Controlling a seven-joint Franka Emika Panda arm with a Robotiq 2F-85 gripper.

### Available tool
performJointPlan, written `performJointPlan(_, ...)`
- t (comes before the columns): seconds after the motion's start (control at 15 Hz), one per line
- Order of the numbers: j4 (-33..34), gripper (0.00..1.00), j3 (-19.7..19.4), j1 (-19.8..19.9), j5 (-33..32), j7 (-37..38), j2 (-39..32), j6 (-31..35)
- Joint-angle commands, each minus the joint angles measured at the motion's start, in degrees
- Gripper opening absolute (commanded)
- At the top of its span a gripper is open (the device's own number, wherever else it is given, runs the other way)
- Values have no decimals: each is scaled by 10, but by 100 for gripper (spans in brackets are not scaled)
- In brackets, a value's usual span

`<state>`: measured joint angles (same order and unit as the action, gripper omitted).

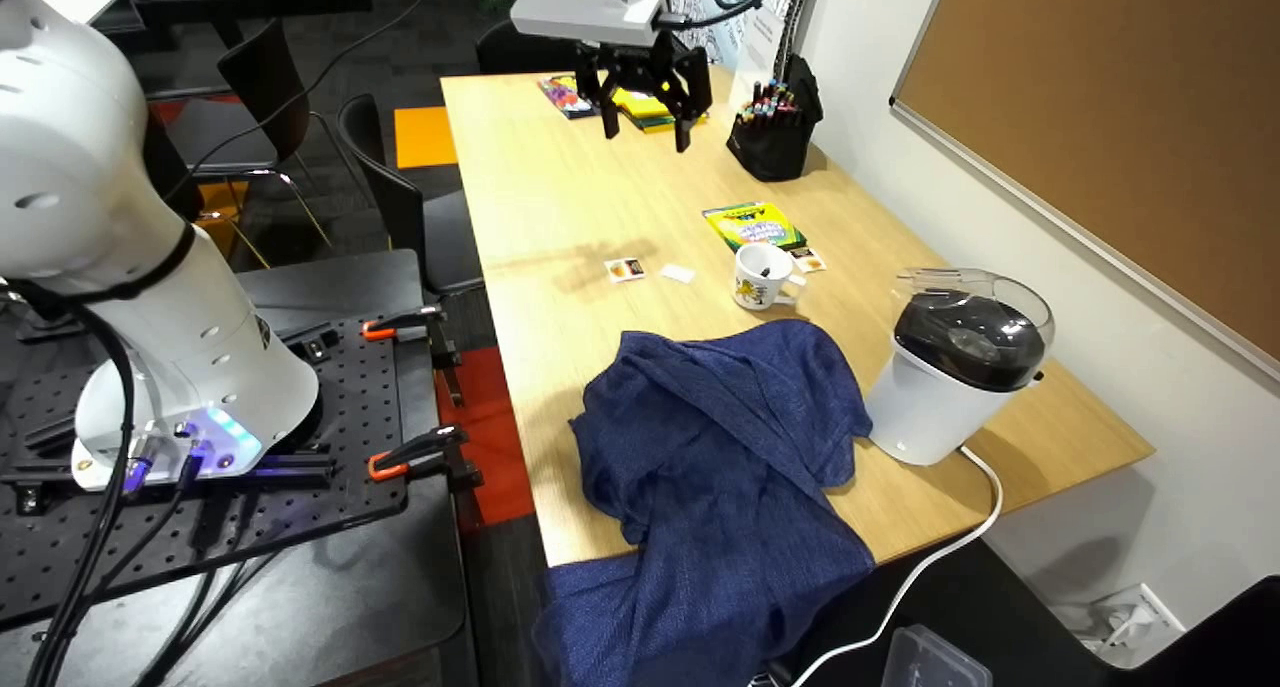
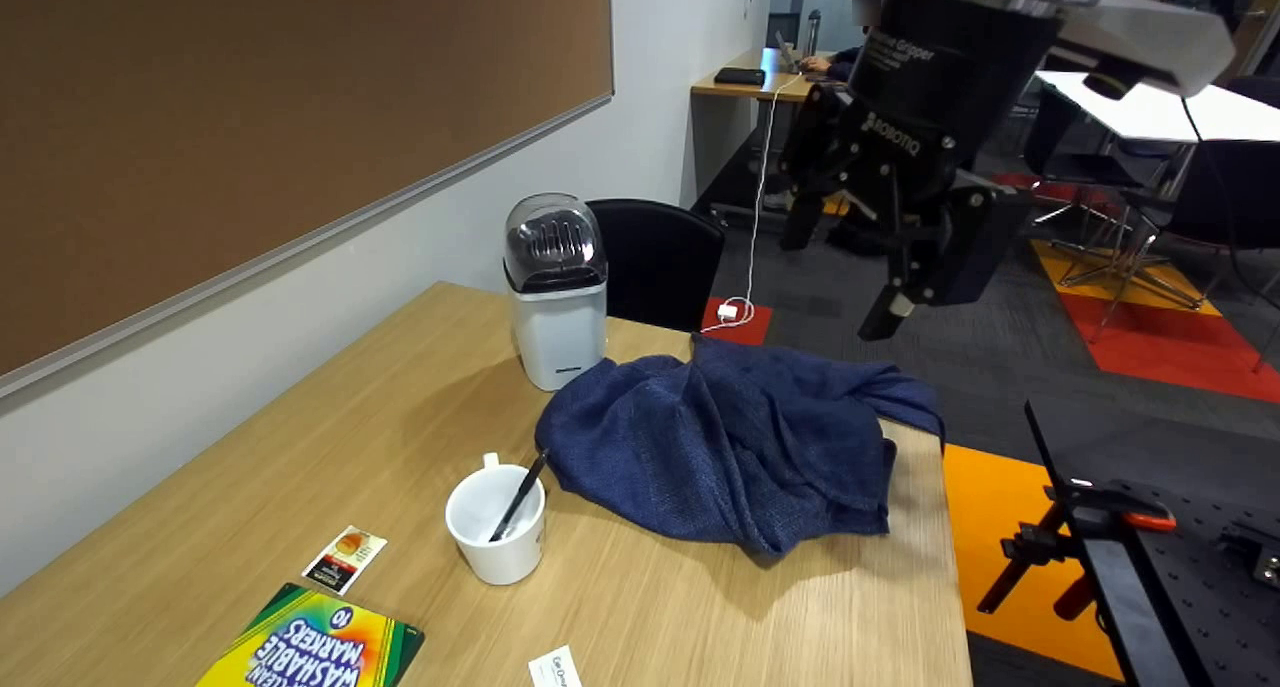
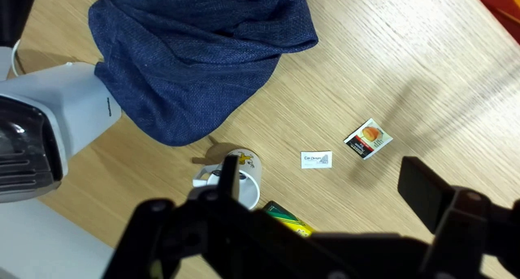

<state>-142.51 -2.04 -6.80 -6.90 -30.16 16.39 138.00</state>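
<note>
Where the table (image 2: 330, 467) comes nearest in an exterior view, a yellow and green marker pack (image 2: 320, 642) lies flat, reading "WASHABLE MARKERS" with a circled "10". Across from it, closer to the long edge away from the wall (image 2: 300, 312), is a white card (image 2: 555, 669) whose script seems to begin "Cafe". The wrist view shows a fruit packet (image 3: 368, 139) just beside that card, nearer the same edge, its lettering too small to read. A second packet (image 2: 345, 559) lies just past the marker pack.

Farther along, between the long edges, a white mug (image 2: 500, 557) stands upright with a yellow cartoon on its side and a dark stick (image 2: 520, 494) leaning inside. Beyond it, a dark blue cloth (image 2: 720, 457) lies crumpled over the short end's corner away from the wall, partly hanging off. Toward that end's wall-side corner stands a white machine (image 2: 560, 337) with a dark see-through hood; the brand word low on its front is too tiny to make out.

Above the table hangs the claw (image 2: 842, 277), marked "ROBOTIQ", with "Gripper" legible higher up; its fingers are spread wide apart, holding and touching nothing. In the wrist view, the white card shows below, between them.
</note>
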Motion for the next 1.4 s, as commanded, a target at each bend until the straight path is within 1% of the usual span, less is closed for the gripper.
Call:
performJointPlan(0.0, 47, 100, 5, 0, -26, -44, -56, 4)
performJointPlan(0.27, 78, 100, 3, 4, -10, -100, -105, 23)
performJointPlan(0.53, 98, 100, 3, 14, 28, -149, -147, 71)
performJointPlan(0.6, 78, 100, 12, 16, 7, -119, -122, 50)
performJointPlan(0.73, 80, 100, 13, 18, 9, -123, -132, 54)
performJointPlan(1.07, 80, 100, 14, 18, 9, -123, -131, 54)
performJointPlan(1.13, 80, 100, 13, 16, 19, -135, -134, 64)
performJointPlan(1.33, 88, 100, 11, 20, 11, -157, -160, 123)
